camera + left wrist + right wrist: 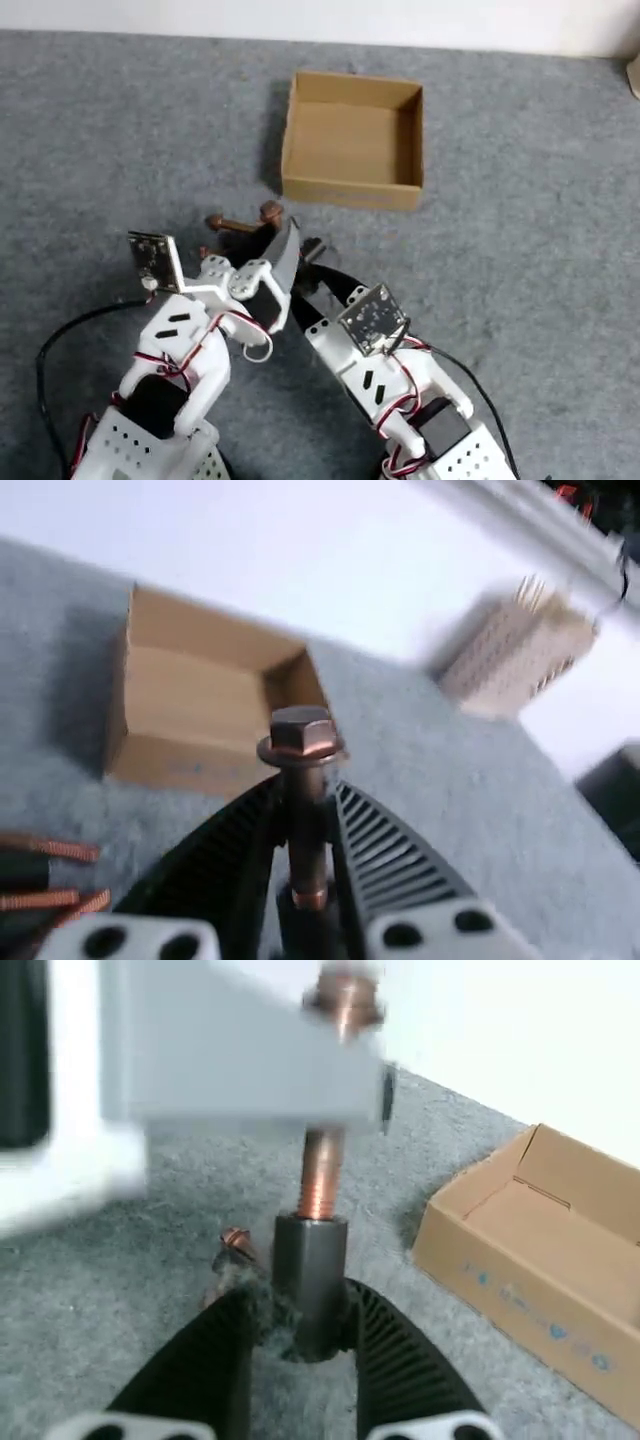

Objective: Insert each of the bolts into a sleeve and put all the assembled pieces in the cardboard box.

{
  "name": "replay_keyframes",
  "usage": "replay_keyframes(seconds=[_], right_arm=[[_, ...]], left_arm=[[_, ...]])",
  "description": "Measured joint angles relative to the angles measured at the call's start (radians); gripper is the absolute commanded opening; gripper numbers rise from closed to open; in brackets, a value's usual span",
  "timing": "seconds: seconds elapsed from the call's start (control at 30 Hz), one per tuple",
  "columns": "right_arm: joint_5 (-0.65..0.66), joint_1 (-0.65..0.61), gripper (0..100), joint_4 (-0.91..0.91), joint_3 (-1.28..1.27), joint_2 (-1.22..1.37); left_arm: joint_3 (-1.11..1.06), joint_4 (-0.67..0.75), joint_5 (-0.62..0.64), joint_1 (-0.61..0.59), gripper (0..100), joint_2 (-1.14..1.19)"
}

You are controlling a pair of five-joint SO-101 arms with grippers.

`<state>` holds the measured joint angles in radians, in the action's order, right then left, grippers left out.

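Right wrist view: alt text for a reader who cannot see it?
The right gripper clamps a dark hexagonal sleeve upright, and a copper bolt held from above by the left arm meets its top, threaded end first. A cardboard box stands nearby on grey carpet.

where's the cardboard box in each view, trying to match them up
High view: the box sits upper centre.
Left wrist view: the box stands behind the bolt held in the left claw.
Right wrist view: the box stands off to one side of the sleeve held in the right claw.
Shared landmark: the loose bolts on the carpet near the box.
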<state>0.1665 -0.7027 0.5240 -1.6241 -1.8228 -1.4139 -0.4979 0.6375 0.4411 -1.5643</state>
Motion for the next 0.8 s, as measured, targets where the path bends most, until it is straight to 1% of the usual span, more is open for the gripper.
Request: replay_keyframes(seconds=[0.13, 0.33, 0.37, 0.4, 0.53, 0.57, 0.6, 0.63, 0.8], right_arm=[[0.0, 0.006, 0.4, 0.0, 0.0, 0.0], [0.0, 0.008, 0.4, 0.0, 0.0, 0.0], [0.0, 0.008, 0.4, 0.0, 0.0, 0.0], [0.0, 0.008, 0.4, 0.0, 0.0, 0.0], [0.0, 0.011, 0.4, 0.0, 0.0, 0.0], [0.0, 0.012, 0.4, 0.0, 0.0, 0.0], [0.0, 0.014, 0.4, 0.0, 0.0, 0.0], [0.0, 0.012, 0.4, 0.0, 0.0, 0.0], [0.002, 0.011, 0.4, 0.0, 0.0, 0.002]], left_arm=[[0.0, -0.057, 0.0, 0.041, 1, 0.002], [0.0, -0.061, -0.008, 0.046, 1, -0.003], [0.0, -0.061, -0.008, 0.046, 4, -0.003], [0.0, -0.061, -0.008, 0.044, 8, -0.003], [0.0, -0.063, -0.009, 0.044, 36, -0.003], [0.0, -0.063, -0.012, 0.044, 41, -0.002], [0.0, -0.071, -0.012, 0.044, 44, -0.002], [0.0, -0.084, -0.014, 0.044, 45, -0.003], [0.04, -0.193, -0.014, 0.068, 41, -0.014]])
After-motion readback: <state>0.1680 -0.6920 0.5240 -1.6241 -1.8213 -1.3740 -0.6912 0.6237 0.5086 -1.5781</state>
